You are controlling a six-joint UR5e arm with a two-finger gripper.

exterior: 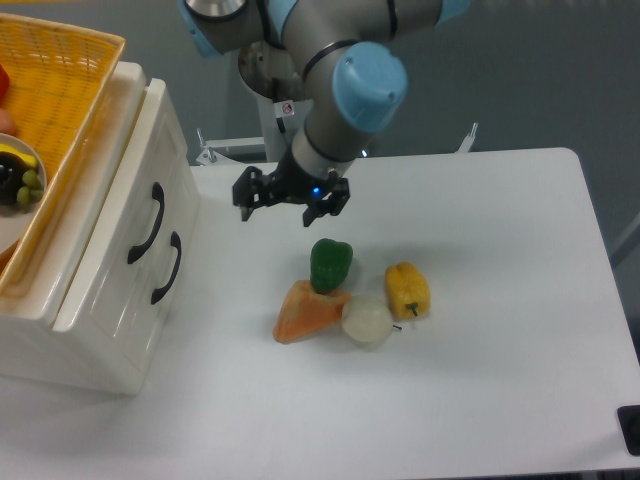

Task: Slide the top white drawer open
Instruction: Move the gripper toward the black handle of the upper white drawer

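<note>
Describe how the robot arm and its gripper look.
The grey metallic arm has round light-blue joint caps. Its black two-finger gripper shows a small blue light on its body. The cylindrical silver base column carries a small white-and-red sticker.

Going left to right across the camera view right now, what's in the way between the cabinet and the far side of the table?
Yellow basket → top white drawer → gripper → carrot → green pepper → onion → yellow pepper → bare table.
</note>
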